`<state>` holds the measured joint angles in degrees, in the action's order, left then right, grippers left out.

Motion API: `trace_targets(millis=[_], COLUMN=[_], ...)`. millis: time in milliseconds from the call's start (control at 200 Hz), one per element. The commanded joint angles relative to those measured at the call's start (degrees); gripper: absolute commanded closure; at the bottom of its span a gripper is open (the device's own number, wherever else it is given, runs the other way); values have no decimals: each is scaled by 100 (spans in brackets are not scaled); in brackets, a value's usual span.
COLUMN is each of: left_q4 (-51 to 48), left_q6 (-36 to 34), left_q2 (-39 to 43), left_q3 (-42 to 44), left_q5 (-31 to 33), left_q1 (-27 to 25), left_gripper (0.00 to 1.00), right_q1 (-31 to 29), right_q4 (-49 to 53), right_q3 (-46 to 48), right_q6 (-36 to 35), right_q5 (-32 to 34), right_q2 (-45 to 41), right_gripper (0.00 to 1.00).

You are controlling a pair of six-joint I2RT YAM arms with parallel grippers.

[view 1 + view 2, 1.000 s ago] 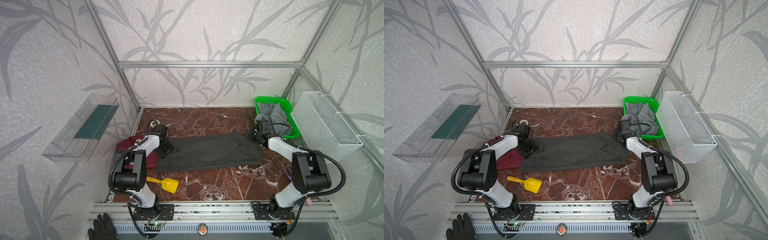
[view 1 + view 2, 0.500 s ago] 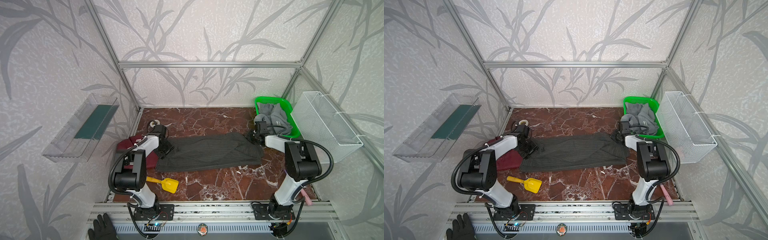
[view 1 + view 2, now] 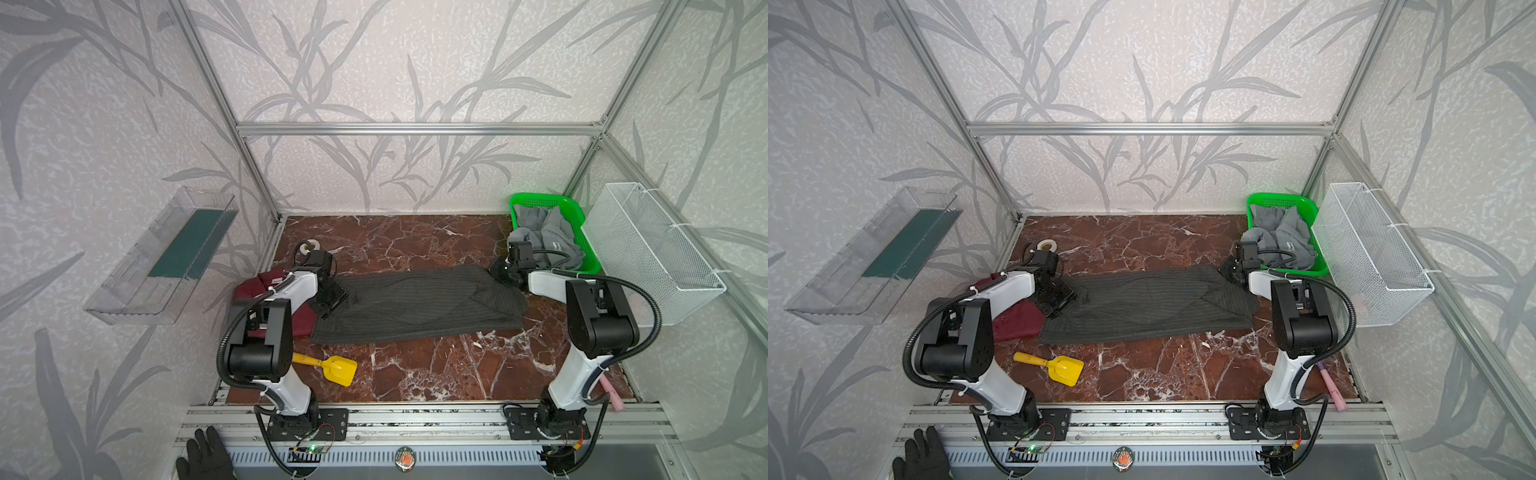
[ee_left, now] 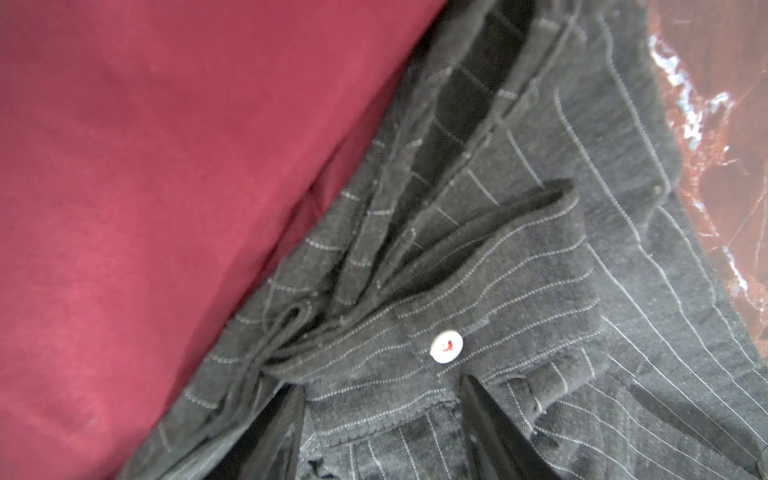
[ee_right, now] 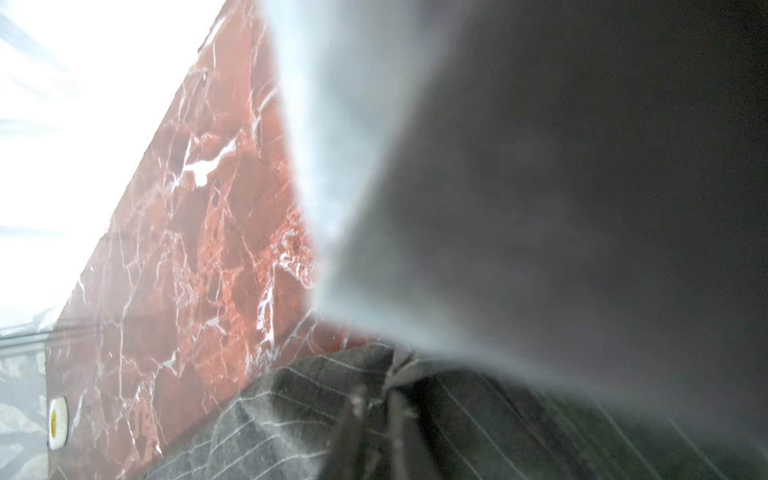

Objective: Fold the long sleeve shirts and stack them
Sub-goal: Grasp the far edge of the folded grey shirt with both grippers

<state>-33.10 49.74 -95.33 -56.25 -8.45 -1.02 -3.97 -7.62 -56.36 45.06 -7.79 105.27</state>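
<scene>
The charcoal pinstriped shirt [image 3: 415, 305] [image 3: 1142, 305] lies flat as a long band across the middle of the marble table. My left gripper [image 3: 328, 301] [image 4: 378, 395] rests on its collar end, open, fingers astride a buttoned cuff [image 4: 446, 347]. My right gripper [image 3: 500, 272] [image 5: 376, 399] is at the far right corner, shut on a puckered pinch of the pinstriped cloth [image 5: 270, 415]. The maroon shirt [image 3: 257, 282] [image 4: 166, 166] lies beside the collar, under my left arm. The light grey shirt [image 3: 548, 232] is heaped in the green basket.
The green basket [image 3: 540, 201] stands at the back right, next to a white wire basket [image 3: 648, 249] on the right wall. A yellow scoop [image 3: 338, 370] lies front left, a tape roll [image 3: 309, 246] back left, a pink stick [image 3: 611, 392] front right. Blurred grey fills much of the right wrist view.
The right gripper's jaws have narrowed onto the shirt's far right corner, and the right arm's elbow has drawn in. The left arm and the shirts have not moved.
</scene>
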Motion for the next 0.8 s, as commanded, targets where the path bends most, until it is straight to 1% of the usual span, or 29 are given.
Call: trace_targets(millis=[0, 75, 230, 360, 460, 545, 610, 755, 795], left_q4=[-47, -36, -38, -27, -29, -30, -28, -21, -21], left_q6=[63, 72, 70, 74, 73, 72, 76, 87, 84], left_q2=[-67, -72, -74, -74, -75, -75, -84, -98, -91], left_q3=[96, 94, 96, 105, 97, 94, 105, 122, 131], left_q5=[85, 79, 80, 80, 64, 77, 80, 79, 86], left_q1=[42, 45, 51, 58, 58, 62, 58, 64, 69], left_gripper=[39, 39, 39, 39, 39, 39, 39, 39, 39], right_q1=[49, 52, 53, 48, 54, 48, 44, 47, 45], right_q4=[-107, -26, 23, -128, -140, -362, -483, -627, -613], right_q3=[200, 204, 221, 282, 273, 310, 286, 325, 322], right_q6=[97, 52, 30, 82, 107, 148, 161, 214, 221], right_q5=[234, 308, 313, 168, 90, -89, -258, -322, -319], right_q2=[-275, -335, -274, -186, -104, -44, 31, 63, 76], right_gripper=[76, 74, 73, 76, 76, 76, 79, 88, 88])
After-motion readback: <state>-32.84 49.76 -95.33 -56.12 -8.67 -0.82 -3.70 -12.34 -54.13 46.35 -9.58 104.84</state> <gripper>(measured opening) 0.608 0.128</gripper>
